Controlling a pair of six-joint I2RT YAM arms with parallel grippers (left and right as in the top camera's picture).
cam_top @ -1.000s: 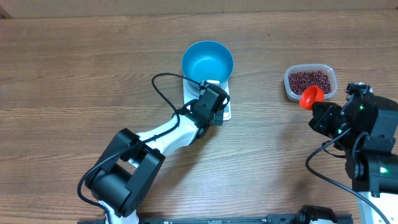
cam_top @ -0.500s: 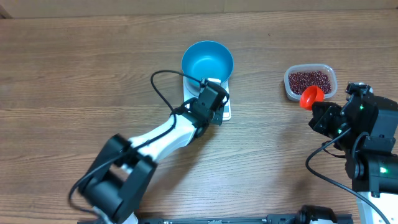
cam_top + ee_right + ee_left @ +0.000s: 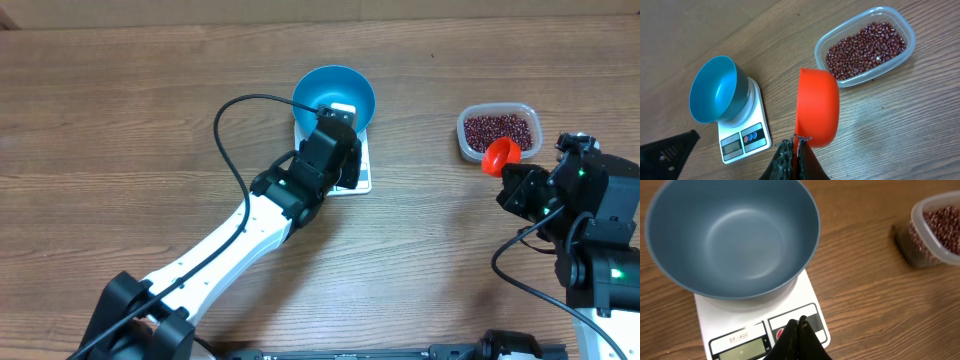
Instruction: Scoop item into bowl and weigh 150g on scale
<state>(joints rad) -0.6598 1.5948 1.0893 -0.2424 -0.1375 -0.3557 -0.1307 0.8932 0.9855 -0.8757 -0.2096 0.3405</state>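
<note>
The left arm (image 3: pixel 225 245) is shown in white links and black joint housings, with a looped black cable (image 3: pixel 217 130) and a tapered black left gripper (image 3: pixel 800 322). The right arm (image 3: pixel 590 215) is cased largely in black, two green lamps (image 3: pixel 580 173) lit.

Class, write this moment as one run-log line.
left hand: shut, over scale buttons | right hand: shut on orange scoop | bowl: empty, on scale | beans: in clear tub
</note>
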